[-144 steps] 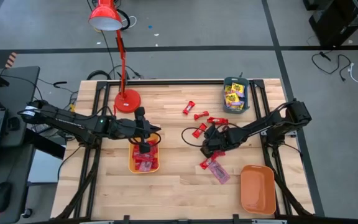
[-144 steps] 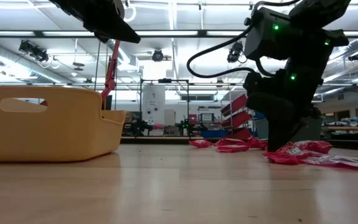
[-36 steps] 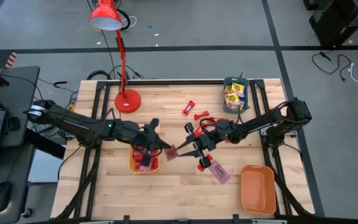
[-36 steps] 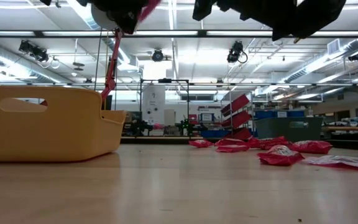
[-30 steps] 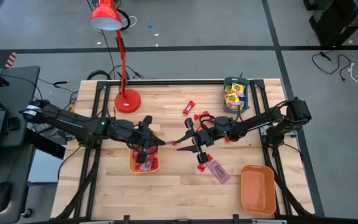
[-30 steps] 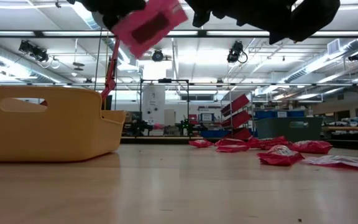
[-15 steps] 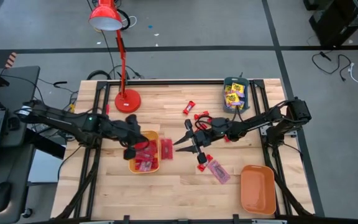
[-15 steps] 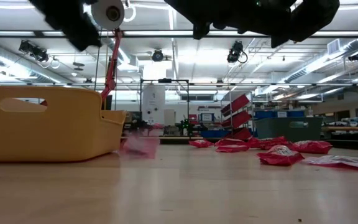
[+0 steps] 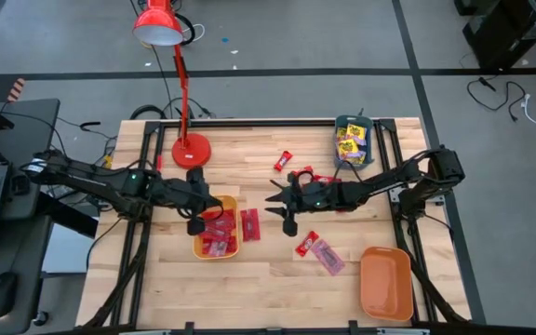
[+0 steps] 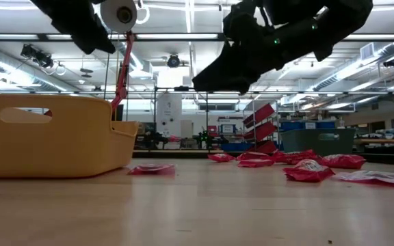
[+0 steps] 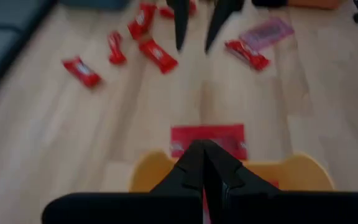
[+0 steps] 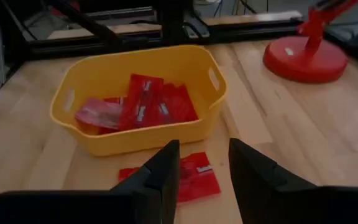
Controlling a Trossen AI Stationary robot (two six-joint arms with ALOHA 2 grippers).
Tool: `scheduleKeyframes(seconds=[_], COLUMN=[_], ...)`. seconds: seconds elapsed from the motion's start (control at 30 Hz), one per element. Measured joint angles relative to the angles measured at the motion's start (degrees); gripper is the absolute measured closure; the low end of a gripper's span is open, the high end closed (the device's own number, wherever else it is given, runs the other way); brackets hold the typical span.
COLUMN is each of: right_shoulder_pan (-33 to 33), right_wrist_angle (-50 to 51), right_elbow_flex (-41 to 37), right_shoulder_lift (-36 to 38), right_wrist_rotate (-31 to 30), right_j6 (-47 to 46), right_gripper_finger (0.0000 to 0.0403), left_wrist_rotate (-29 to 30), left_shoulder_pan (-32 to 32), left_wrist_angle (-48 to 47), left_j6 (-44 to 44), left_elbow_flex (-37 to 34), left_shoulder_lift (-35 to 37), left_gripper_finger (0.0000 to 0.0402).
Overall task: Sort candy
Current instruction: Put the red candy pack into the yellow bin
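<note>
The right gripper (image 9: 277, 210) is hovering over the middle of the worktop (image 9: 268, 279) with its fingers (image 12: 166, 163) apart and empty. The left gripper (image 9: 194, 226) is hanging at the yellow tray's (image 9: 197, 249) left rim, fingers (image 11: 202, 163) pressed together, holding nothing. A red candy packet (image 9: 249, 224) is lying flat just outside the tray's right wall. More red candy (image 9: 216, 233) is sitting inside the tray, loose red pieces (image 9: 283, 161) toward the far edge, yellow packets (image 9: 351, 145) in the teal tray (image 9: 354, 122) at the far right corner.
</note>
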State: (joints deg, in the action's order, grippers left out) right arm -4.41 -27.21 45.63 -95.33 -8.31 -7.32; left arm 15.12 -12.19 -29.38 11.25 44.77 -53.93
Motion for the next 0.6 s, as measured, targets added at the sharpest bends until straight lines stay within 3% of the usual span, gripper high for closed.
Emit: scheduleKeyframes(seconds=[0.4,0.6], right_shoulder_pan=[0.1,1.5], right_wrist_angle=[-4.0,1.1], right_elbow_flex=[6.8,11.3], right_shoulder_lift=[-17.3,-22.0], right_wrist_rotate=[-1.3,-1.7], right_j6=[0.8,-0.2], right_gripper_finger=[0.0217,0.0204], left_wrist_rotate=[1.8,1.8], left_shoulder_pan=[0.0,0.0], left_wrist_angle=[3.8,3.7], left_j6=[-3.8,-3.8], left_elbow_flex=[0.0,0.0], left_shoulder_lift=[0.0,0.0], left_gripper_finger=[0.0401,0.0401])
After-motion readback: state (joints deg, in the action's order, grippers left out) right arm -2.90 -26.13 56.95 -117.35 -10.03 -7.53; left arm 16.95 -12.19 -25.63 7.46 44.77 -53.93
